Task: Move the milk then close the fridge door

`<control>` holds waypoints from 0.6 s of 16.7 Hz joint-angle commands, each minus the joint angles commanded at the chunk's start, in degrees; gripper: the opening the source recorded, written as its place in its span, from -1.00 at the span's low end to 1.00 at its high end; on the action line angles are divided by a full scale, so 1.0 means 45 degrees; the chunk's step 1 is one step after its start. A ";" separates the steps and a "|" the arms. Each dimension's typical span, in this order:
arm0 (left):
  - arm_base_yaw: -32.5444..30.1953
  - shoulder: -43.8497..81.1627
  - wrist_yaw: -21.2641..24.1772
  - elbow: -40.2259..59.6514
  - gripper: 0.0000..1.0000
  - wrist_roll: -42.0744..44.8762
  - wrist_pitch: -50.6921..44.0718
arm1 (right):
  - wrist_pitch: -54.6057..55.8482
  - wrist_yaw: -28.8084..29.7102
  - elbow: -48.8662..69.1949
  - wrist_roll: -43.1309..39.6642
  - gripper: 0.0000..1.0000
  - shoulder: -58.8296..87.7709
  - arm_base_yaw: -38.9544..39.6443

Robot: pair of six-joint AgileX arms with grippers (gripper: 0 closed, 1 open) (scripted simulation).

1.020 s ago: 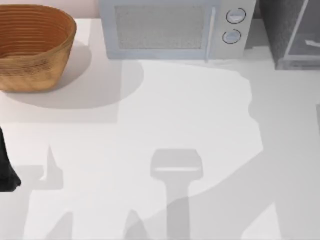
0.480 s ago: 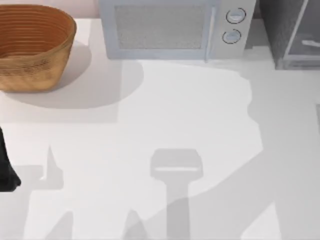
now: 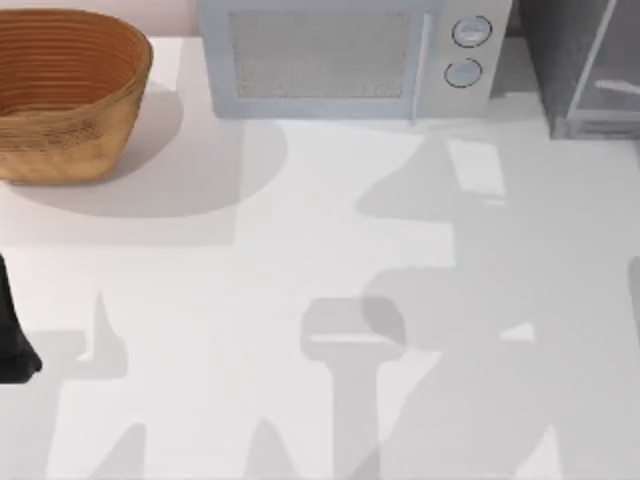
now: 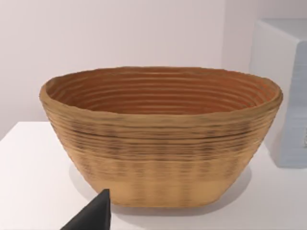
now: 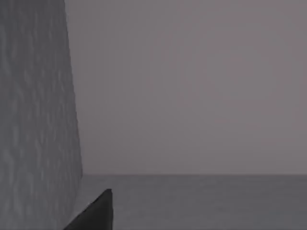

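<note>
The milk is out of view. At the table's far right corner stands the dark grey speckled fridge cabinet [image 3: 555, 50], and the fridge door [image 3: 592, 55] shows as a pale panel with a lighter frame edge slanting across it. The cabinet's speckled wall [image 5: 33, 120] rises close by in the right wrist view, beside a dark part of my right gripper [image 5: 96, 213]. My left arm [image 3: 12, 345] rests at the table's left edge. A dark part of my left gripper [image 4: 93, 218] points toward the basket.
A woven brown basket [image 3: 65, 95] sits at the far left corner, its rim [image 4: 158, 112] also in the left wrist view. The white microwave [image 3: 340, 55] with a mesh window and two knobs stands at the back middle. Arm shadows fall across the white table [image 3: 300, 250].
The large shadow on the table's right half has changed shape and spread leftward toward the middle. The basket, the microwave and my left arm have not moved.
</note>
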 joint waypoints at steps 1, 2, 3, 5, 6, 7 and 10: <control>0.0000 0.0000 0.0000 0.0000 1.00 0.0000 0.0000 | -0.0453 0.0085 -0.0639 -0.0003 1.00 -0.1220 0.0112; 0.0000 0.0000 0.0000 0.0000 1.00 0.0000 0.0000 | -0.0934 0.0172 -0.1319 -0.0009 1.00 -0.2511 0.0236; 0.0000 0.0000 0.0000 0.0000 1.00 0.0000 0.0000 | -0.1440 0.0261 -0.2034 -0.0016 1.00 -0.3862 0.0368; 0.0000 0.0000 0.0000 0.0000 1.00 0.0000 0.0000 | -0.2507 0.0445 -0.3540 -0.0033 1.00 -0.6683 0.0648; 0.0000 0.0000 0.0000 0.0000 1.00 0.0000 0.0000 | -0.3057 0.0541 -0.4316 -0.0042 1.00 -0.8123 0.0791; 0.0000 0.0000 0.0000 0.0000 1.00 0.0000 0.0000 | -0.3611 0.0640 -0.5097 -0.0049 1.00 -0.9566 0.0934; 0.0000 0.0000 0.0000 0.0000 1.00 0.0000 0.0000 | -0.5253 0.0945 -0.7414 -0.0066 1.00 -1.3778 0.1344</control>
